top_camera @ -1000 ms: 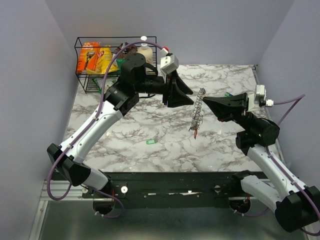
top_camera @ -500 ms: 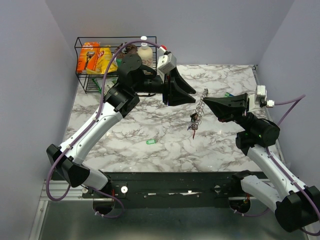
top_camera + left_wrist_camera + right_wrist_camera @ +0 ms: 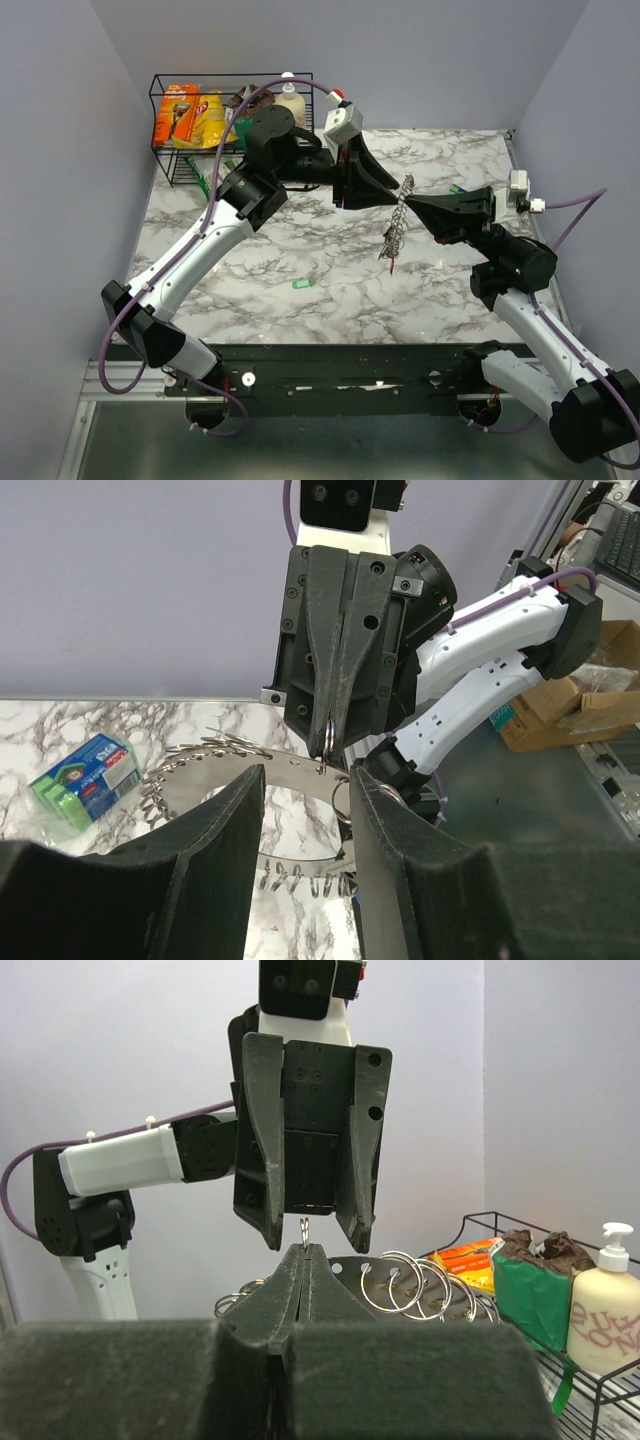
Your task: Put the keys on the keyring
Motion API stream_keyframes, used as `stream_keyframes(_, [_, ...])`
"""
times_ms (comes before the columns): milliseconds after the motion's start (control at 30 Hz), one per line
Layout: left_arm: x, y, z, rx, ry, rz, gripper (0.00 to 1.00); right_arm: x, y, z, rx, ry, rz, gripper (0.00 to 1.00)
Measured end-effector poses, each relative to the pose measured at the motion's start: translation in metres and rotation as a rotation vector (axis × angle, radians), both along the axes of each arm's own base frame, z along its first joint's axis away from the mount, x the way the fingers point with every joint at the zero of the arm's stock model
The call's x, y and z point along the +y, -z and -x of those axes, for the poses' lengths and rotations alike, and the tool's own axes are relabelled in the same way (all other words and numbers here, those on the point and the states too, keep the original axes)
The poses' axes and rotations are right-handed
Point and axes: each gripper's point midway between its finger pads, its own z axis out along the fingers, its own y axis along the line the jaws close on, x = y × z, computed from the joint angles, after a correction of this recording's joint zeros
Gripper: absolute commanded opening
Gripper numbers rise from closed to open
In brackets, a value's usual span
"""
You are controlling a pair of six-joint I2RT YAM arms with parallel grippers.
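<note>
A loose green key [image 3: 303, 283] lay on the bench [image 3: 250, 262], well apart from the arms. The left gripper [image 3: 385, 190] stood with jaws parted just beside the top of the keyring [image 3: 396, 225]. The keyring dangled above the bench, pinched at its upper loop by the clenched right gripper [image 3: 413, 203]. It looked light and apt to swing, its thin steel slippery, so the small top ring seemed the surest hold. It was a grey, spiky hoop of flat metal, many small rings along its rim, with what seemed a red key [image 3: 391, 266] lowest.
</note>
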Motion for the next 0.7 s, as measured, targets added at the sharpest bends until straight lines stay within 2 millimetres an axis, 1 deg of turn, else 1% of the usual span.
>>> stream_keyframes(233, [-0.0024,0.0073,-0.0009,0.023,0.003,-0.022,0.36,0.0005,0.0011,-0.0014,0.005,-0.001,0.001,0.01])
stream_keyframes(333, [-0.0036,0.0086,-0.0004,0.028,0.006,-0.026,0.32,0.0006,0.0011,-0.0014,0.006,-0.002,0.001,0.01])
stream_keyframes(500, [-0.0046,0.0085,0.0010,0.028,0.010,-0.026,0.31,0.0006,0.0014,-0.0015,0.008,-0.003,0.001,0.01])
stream_keyframes(600, [-0.0048,0.0085,0.0011,0.029,0.011,-0.026,0.24,0.0009,0.0020,-0.0022,0.010,-0.003,0.002,0.01])
stream_keyframes(633, [-0.0047,0.0082,0.0012,0.030,0.011,-0.026,0.17,0.0011,0.0024,-0.0027,0.012,-0.003,0.003,0.01])
stream_keyframes(700, [-0.0047,0.0079,0.0013,0.030,0.011,-0.025,0.12,0.0014,0.0032,-0.0036,0.015,-0.004,0.004,0.01])
